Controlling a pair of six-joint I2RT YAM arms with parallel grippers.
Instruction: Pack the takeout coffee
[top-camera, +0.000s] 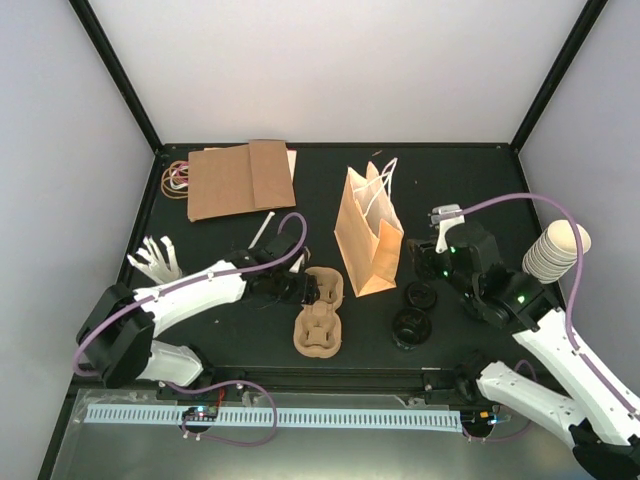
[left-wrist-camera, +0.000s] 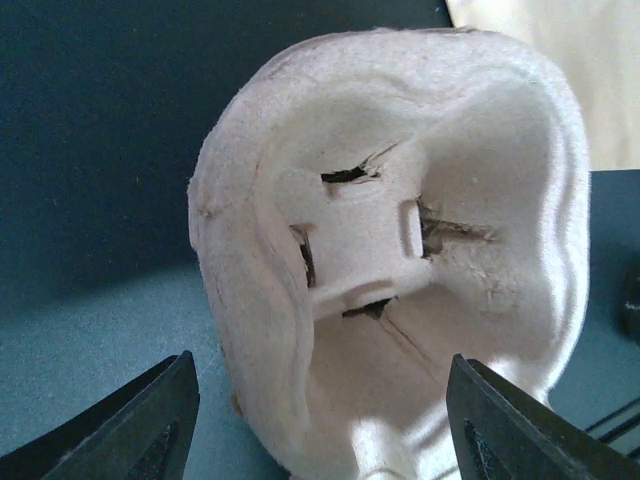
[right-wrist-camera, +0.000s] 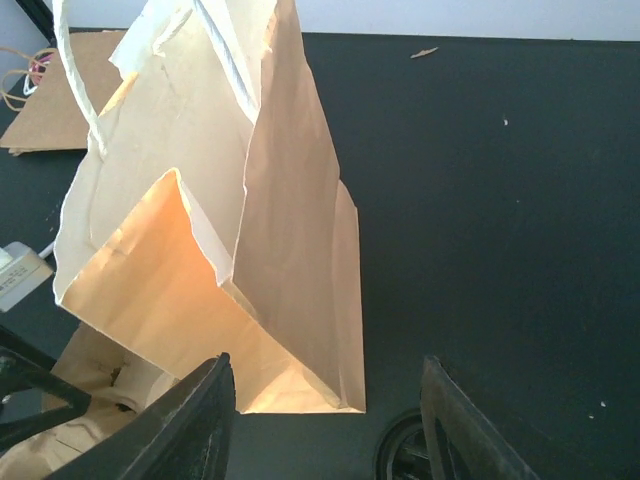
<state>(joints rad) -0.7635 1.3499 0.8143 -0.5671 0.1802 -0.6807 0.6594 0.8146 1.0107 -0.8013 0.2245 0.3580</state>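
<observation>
No text readable, paper bag (top-camera: 365, 245) plain, pulp tray (top-camera: 318, 328) unmarked

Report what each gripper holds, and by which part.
Right gripper: nothing, jaws open and empty. Left gripper: it straddles the end pocket of the pulp tray, but does not clamp it yet.

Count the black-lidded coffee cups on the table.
0: one loose lid right of the paper bag's base, a second lid just in front of it. The right arm may hide cups.

Both arms forward, only the left low; left fingers (left-wrist-camera: 140, 432), right fingers (right-wrist-camera: 190, 430) apart.
</observation>
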